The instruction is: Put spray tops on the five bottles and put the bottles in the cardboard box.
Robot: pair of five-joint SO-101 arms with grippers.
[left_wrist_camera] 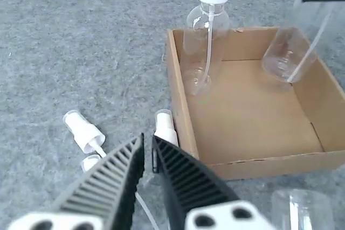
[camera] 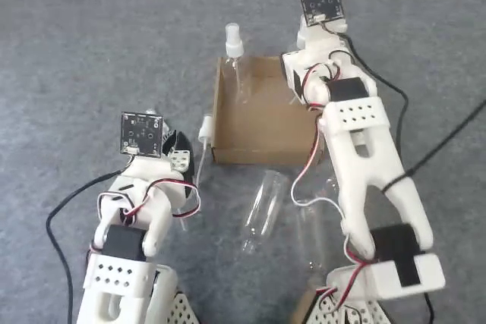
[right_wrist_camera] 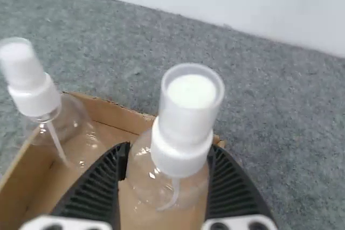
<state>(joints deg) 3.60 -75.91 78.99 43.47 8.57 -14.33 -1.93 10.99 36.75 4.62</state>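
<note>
1. The right gripper has its black ribbed fingers clamped on the shoulders of a clear round plastic bottle (white cylindrical spray top fitted, thin dip tube inside), held over the brown cardboard box.
2. Beyond those fingers, a second capped clear bottle stands upright in a corner of the box.
3. The left gripper has its ridged fingers drawn nearly together, with only a thin slit between them; I cannot tell whether they pinch anything.
4. Just past its fingertips lies a loose white spray top, just beside the box's outer wall. Another white spray top lies off to one side on the fuzzy grey carpet.
5. An uncapped clear bottle lies on its side near the box front, with another uncapped bottle beside it.
</note>
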